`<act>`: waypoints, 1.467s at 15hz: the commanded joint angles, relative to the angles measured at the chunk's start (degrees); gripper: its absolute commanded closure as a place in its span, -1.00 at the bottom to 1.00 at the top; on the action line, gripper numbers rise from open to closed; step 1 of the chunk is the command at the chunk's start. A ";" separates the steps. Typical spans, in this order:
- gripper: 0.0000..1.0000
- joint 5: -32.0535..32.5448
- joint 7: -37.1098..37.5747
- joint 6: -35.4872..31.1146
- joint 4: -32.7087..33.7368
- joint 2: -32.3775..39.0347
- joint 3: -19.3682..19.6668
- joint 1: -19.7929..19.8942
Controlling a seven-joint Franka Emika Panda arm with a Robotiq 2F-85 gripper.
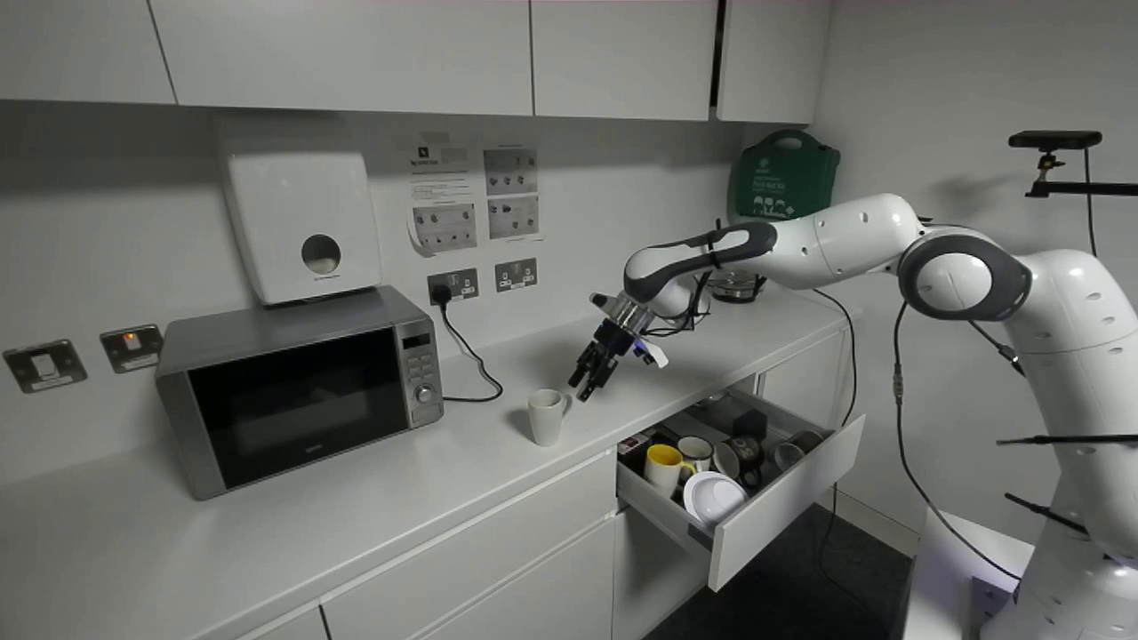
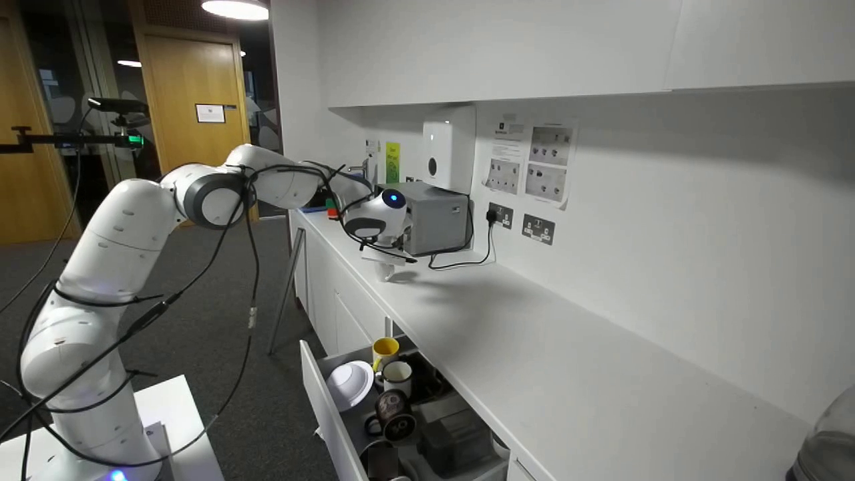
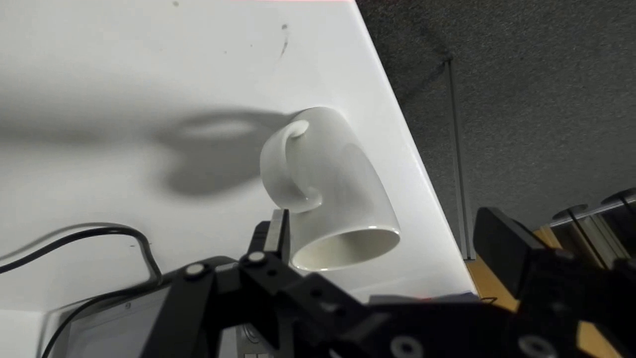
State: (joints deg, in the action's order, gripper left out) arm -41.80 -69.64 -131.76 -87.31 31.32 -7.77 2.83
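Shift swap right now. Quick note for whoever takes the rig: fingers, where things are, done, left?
Fingers: open, nothing gripped; the white mug is right in front of them in the wrist view.
Mug: upright on the counter near its front edge, handle on the fingers' side, right of the microwave in an exterior view.
Drawer: pulled open, with a yellow-lined mug, a white dish and other mugs inside.
Done: drawer open, fingers close to the white mug.
Left: white mug not yet gripped or lifted.
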 commanded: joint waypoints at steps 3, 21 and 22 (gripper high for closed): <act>-1.00 3.85 0.47 3.10 7.69 5.04 -0.94 1.39; -1.00 7.05 -0.03 15.90 16.95 11.85 -5.42 5.16; -1.00 7.00 0.09 16.13 17.13 11.93 -5.47 5.20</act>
State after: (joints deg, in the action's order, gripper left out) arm -34.26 -69.69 -118.74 -73.48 41.76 -11.69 6.64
